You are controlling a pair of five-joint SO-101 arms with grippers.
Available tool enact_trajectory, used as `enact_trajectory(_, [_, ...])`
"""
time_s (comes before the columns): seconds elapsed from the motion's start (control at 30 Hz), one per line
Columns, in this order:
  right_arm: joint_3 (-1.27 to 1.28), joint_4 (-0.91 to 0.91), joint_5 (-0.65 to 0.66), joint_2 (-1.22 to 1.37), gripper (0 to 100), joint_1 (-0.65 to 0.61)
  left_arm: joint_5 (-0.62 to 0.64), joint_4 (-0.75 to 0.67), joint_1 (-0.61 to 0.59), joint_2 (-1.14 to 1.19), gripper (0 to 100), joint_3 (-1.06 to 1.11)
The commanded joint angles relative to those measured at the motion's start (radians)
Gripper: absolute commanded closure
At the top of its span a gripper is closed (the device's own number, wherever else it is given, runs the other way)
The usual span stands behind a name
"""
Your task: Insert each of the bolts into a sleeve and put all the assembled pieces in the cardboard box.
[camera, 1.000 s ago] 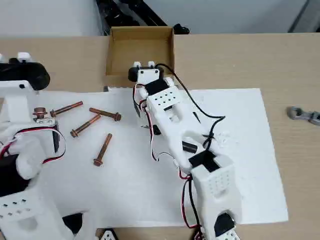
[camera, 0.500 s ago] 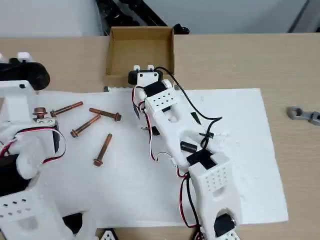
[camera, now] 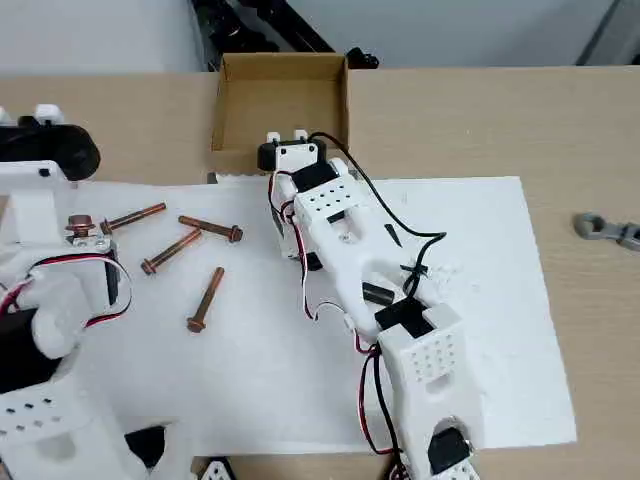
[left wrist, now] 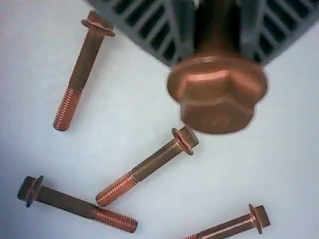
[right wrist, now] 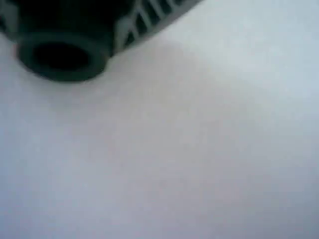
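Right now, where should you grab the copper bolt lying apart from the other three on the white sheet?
I'd take the lone copper bolt by the smooth middle of its shaft, coming straight down from above, one finger on each long side. It lies flat on the white sheet with room around it, and its head end is wider.

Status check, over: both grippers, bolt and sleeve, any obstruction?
Left gripper shut on copper hex-head bolt. Right gripper shut on black tubular sleeve, parts not yet joined. Four loose copper bolts on white sheet, clear of both.
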Motion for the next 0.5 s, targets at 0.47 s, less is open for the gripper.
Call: enact_trajectory(0.47, [0.002, 0.128, 0.229, -0.722, 98.9, -0.004, 0.002, -0.043, -0.002, -0.023, 99, -0.004])
